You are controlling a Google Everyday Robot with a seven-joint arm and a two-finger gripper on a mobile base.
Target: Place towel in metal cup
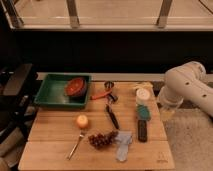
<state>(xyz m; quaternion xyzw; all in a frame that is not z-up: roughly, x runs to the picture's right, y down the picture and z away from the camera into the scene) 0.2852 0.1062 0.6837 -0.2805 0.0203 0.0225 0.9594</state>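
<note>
Well now, camera view: the white arm (pixel 187 85) hung in from the right side, and its pincer (pixel 166 111) sat well above table height just off the table's (pixel 55 152) right edge. Apart or together? I cannot tell, it was tucked under the arm's bulk.

The towel (pixel 122 145), a pale crumpled strip, lay leftward of the pincer and nearer the camera, close to the table's front edge. Its long axis ran roughly front to back, so it sat crosswise to a reach coming in from the right. The grapes (pixel 101 139) were pressed right up against the towel's far side from the pincer, and a black bar (pixel 142 131) lay between pincer and towel.

What I took for the metal cup (pixel 109 86) stood farther left of the pincer and away from the camera, well apart from the towel. With one arm only, my read was that the pincer first had to travel in and forward past the bar.
</note>
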